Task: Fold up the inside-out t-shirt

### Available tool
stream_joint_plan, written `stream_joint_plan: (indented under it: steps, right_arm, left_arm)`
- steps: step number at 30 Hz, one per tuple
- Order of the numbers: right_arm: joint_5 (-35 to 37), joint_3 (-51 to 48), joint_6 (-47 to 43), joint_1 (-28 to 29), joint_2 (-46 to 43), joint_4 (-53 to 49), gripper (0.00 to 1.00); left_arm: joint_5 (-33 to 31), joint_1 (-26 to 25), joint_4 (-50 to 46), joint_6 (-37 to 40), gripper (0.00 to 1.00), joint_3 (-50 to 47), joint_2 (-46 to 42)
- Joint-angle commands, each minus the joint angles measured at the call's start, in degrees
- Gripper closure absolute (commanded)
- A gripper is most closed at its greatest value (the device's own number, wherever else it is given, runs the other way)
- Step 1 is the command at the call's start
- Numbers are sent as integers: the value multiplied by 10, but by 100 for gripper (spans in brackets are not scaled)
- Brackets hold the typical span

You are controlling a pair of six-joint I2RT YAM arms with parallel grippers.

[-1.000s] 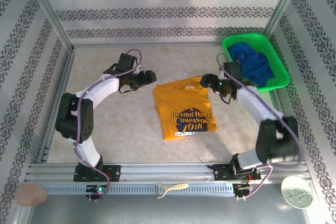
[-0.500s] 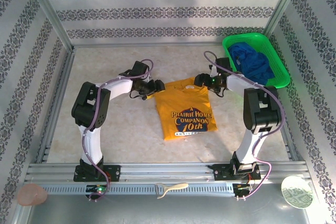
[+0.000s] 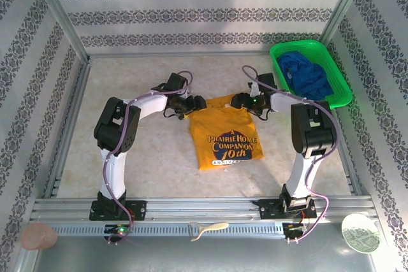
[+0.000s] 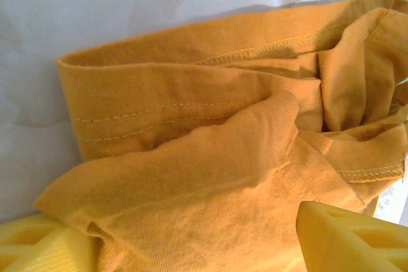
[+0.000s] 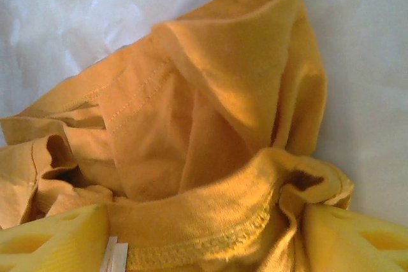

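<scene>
From above, the t-shirt (image 3: 226, 133) sat in the middle of the table (image 3: 146, 151), print up, sides looking tucked in. Left wrist: left fingers (image 4: 347, 237) wide, straddling its bunched far edge. Right wrist: right fingers (image 5: 51, 234) wide too, nothing pinched. Reckon the end-to-end fold's left.

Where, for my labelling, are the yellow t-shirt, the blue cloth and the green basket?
yellow t-shirt (image 3: 234, 146), top view, printed front.
blue cloth (image 3: 306, 74), top view, its middle.
green basket (image 3: 331, 102), top view, near rim.

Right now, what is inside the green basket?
A crumpled blue cloth lies in the basket. Anything beneath the cloth is covered and cannot be seen.
</scene>
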Motion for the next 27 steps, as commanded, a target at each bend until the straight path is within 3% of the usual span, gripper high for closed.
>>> stream_joint_plan:
  steps: [1, 5, 14, 17, 20, 22, 27]
  right_arm:
    - [38, -11, 1, -23, -49, 9, 20]
    - [65, 8, 4, -33, -39, -7, 18]
    - [9, 64, 2, 6, 60, -22, 17]
    - [-14, 65, -4, 33, 74, -26, 22]
    - [-18, 39, 4, 43, 65, -5, 36]
    - [-18, 22, 15, 41, 59, 13, 51]
    - [-26, 12, 30, 35, 57, 28, 91]
  left_arm:
    - [-12, -7, -16, 5, 22, 6, 11]
    - [-13, -7, -16, 7, 22, 6, 14]
    - [-10, -7, -15, 7, 22, 8, 17]
    - [-7, -7, -17, 10, 22, 9, 17]
    - [0, -7, -15, 13, 22, 4, 14]
    - [8, -8, -7, 12, 25, -2, 12]
    - [12, -16, 8, 13, 44, -13, 12]
